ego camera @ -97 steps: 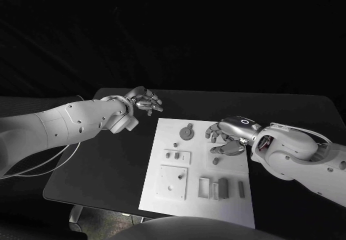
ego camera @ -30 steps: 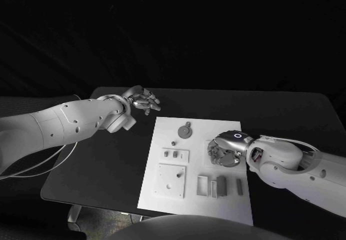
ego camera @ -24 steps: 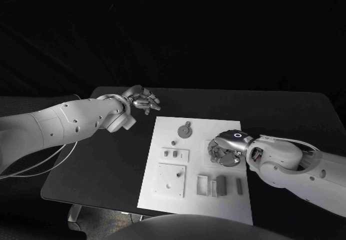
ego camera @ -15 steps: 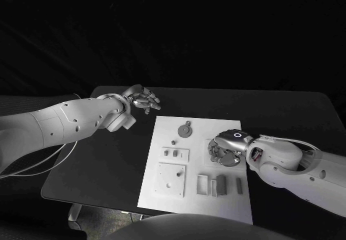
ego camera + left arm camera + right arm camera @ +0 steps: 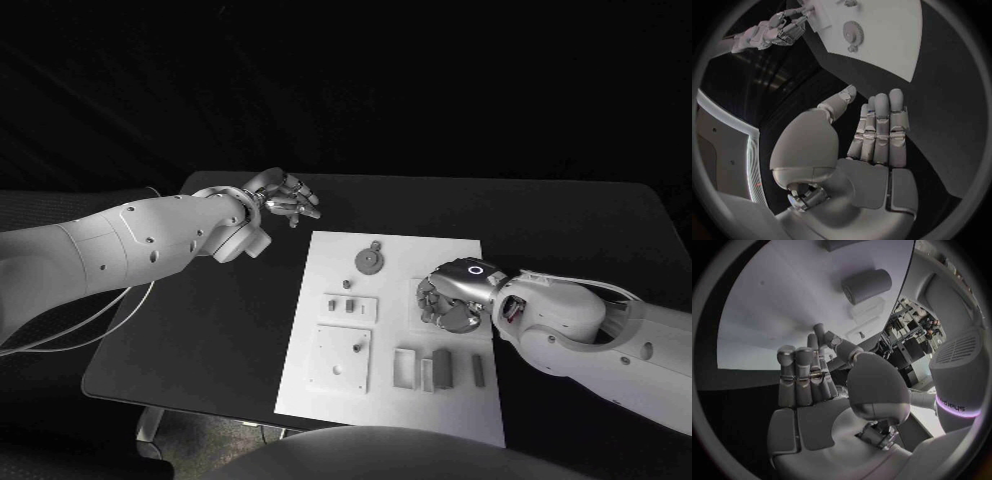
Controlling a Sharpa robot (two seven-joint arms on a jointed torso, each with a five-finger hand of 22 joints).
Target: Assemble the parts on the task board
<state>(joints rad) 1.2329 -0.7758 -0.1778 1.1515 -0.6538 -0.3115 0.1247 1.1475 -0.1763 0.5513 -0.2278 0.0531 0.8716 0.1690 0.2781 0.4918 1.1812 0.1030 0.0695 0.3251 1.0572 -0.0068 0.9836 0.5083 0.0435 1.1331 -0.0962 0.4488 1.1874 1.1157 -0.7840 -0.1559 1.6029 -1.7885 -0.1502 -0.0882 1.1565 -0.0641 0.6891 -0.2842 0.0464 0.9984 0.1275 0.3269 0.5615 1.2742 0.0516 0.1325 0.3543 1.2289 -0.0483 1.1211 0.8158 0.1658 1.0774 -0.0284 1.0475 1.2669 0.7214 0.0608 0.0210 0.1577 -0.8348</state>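
Observation:
The white task board (image 5: 469, 420) lies in the middle of the black table. On it lie a grey gear disc (image 5: 371, 262), small pegs (image 5: 333, 302) on a square plate, a larger square plate (image 5: 343, 358) and several upright rectangular blocks (image 5: 444, 368). My right hand (image 5: 449, 303) hovers low over the board's right middle, fingers pointing down. In the right wrist view its thumb and finger pinch a short grey cylinder (image 5: 867, 285). My left hand (image 5: 284, 199) floats beyond the board's far left corner, fingers apart, holding nothing.
The gear disc (image 5: 853, 33) and the board's corner (image 5: 898, 55) appear in the left wrist view, with my right hand (image 5: 773, 31) at the board's far side. Bare black table (image 5: 202, 330) lies to the left of the board.
Over three seconds my right hand has slid nearer along the board's right side and now covers the small round piece. In the last second it barely moves. The left hand stays put.

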